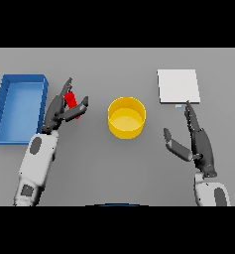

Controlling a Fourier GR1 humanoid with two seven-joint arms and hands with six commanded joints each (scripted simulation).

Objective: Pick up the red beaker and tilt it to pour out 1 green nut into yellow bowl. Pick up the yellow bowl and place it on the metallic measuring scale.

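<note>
Mostly hidden red beaker (72, 104) beside open left hand (59, 110), yellow bowl (126, 117) round, right hand (198, 141) fingers straight.

Single head view, high over the grey table (117, 173); facing steeply downward

The left robot hand (64, 106) covers most of the red beaker (72, 103), so only a strip of red shows between thumb and fingers; its contents cannot be seen. No nut is seen inside the yellow bowl (126, 117). The small mark below the white scale (178, 86) is unreadable.
</note>
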